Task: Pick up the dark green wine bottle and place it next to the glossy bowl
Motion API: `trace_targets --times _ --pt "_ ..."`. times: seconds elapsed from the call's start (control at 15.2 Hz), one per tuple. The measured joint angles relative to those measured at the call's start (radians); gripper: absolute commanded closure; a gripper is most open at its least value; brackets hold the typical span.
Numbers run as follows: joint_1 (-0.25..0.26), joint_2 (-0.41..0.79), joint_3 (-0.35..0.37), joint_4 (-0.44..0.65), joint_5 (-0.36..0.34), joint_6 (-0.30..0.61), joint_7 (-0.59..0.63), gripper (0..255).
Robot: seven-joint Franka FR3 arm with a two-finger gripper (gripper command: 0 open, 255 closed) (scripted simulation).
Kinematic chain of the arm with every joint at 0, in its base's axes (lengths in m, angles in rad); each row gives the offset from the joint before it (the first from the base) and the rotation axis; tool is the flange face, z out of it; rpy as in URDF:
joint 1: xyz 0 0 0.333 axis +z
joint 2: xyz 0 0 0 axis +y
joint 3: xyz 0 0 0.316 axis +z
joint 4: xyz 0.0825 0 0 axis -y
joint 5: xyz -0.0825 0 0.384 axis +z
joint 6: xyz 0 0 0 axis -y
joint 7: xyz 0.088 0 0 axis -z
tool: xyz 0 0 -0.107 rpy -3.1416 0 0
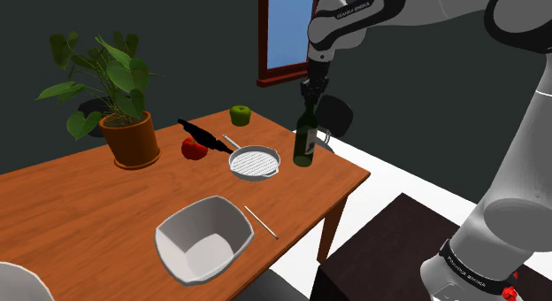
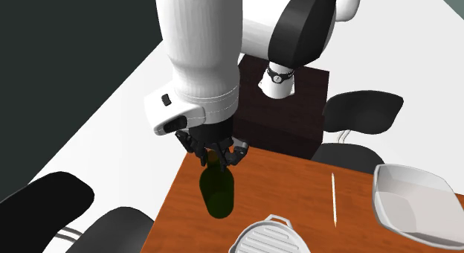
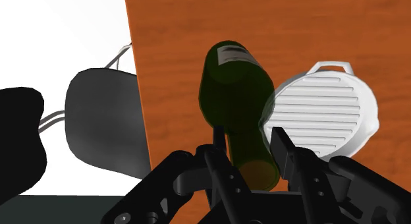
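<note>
The dark green wine bottle (image 1: 305, 142) stands upright near the table's right end in the shoulder view. My gripper (image 1: 311, 92) comes straight down from above and is open around the bottle's neck. In the wrist view the two black fingers (image 3: 283, 150) stand apart on either side of the neck, with the bottle's (image 3: 234, 91) body and label below them. The second exterior view shows the gripper (image 2: 216, 156) atop the bottle (image 2: 217, 190) by the table's corner. The glossy pale bowl (image 1: 203, 240) sits near the table's front edge, well apart from the bottle; it is also at the second exterior view's right (image 2: 413, 199).
A white ribbed grill pan (image 1: 254, 163) lies right beside the bottle. A red apple (image 1: 194, 149), a green apple (image 1: 240, 114), a black utensil (image 1: 208, 138) and a potted plant (image 1: 124, 109) stand farther along the wooden table (image 1: 88, 211). A thin rod (image 1: 261, 221) lies by the bowl. Dark chairs (image 3: 105, 124) surround the table.
</note>
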Motion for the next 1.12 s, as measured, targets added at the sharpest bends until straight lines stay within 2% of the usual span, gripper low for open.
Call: trace_targets --times 1.12 --pt "-0.001 -0.021 -0.001 0.193 -0.004 -0.214 0.004 255"
